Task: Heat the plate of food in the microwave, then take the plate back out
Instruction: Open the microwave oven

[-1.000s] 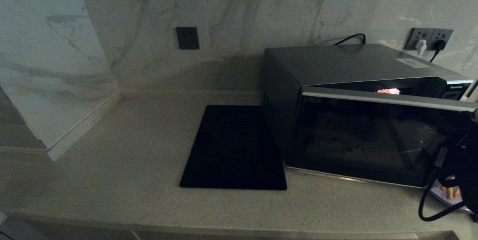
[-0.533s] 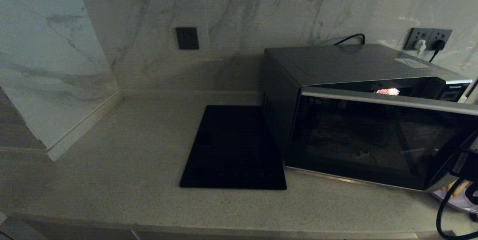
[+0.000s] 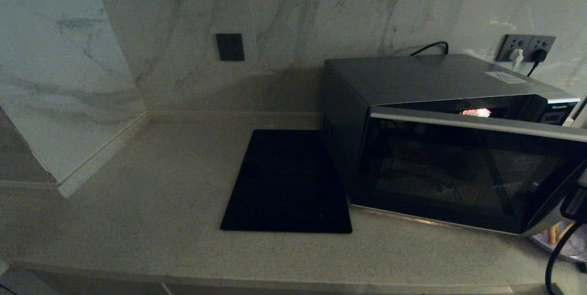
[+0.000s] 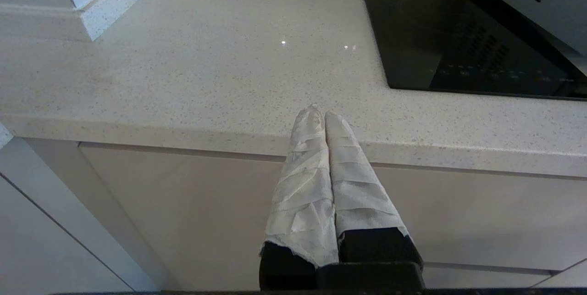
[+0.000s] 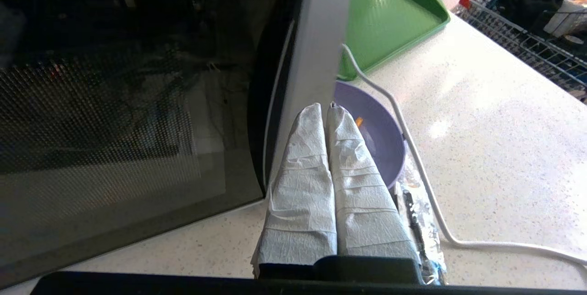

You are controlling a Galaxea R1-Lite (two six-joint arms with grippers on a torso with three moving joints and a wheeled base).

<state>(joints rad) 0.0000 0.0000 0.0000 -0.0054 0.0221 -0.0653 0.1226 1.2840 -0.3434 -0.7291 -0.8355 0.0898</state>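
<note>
Both my grippers are pressed closed on nothing: my right gripper (image 5: pixel 326 108) reaches toward the free edge of the microwave (image 3: pixel 440 125) door, my left gripper (image 4: pixel 319 114) hangs at the counter (image 4: pixel 192 75) edge. The microwave's long side runs across the counter, door ajar. The plate of food (image 5: pixel 378 141) sits beyond the door's edge, beside a green tray (image 5: pixel 390 15), white cable (image 5: pixel 412 157) alongside.

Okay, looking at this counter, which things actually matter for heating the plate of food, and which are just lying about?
For the job:
- microwave, door ajar
- plate of food, on the counter beside the door's edge
- right claw, shut, at the door's edge

Lying about:
- black mat
- green tray
- white cable
- left claw, shut, parked by the counter edge
</note>
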